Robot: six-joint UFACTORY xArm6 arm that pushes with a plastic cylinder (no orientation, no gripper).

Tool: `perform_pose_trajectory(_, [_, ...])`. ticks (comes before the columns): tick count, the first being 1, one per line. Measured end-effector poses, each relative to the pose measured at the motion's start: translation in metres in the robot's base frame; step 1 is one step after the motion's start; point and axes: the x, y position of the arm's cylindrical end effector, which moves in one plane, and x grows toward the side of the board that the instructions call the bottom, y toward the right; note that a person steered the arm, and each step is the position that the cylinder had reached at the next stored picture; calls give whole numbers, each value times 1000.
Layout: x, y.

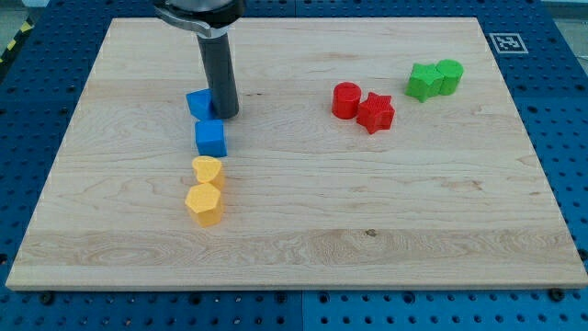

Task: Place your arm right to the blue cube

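Nearest, two yellow blocks (205, 190) are sitting in a column on the desk (367, 239), touching. Just beyond them the blue cube (210, 139) is lying, left of centre. My tip (227, 114) is moving just beyond its far right corner, beside a smaller blue block (199, 103). To finish well, I judge it should be sliding nearer, staying off the cube's right face. There is no gripper, only a rod. Far right, red (362, 106) and green blocks (435, 79) are sitting clear.
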Motion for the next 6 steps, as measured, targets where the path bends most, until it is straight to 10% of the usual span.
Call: perform_pose_trajectory(6, [58, 72])
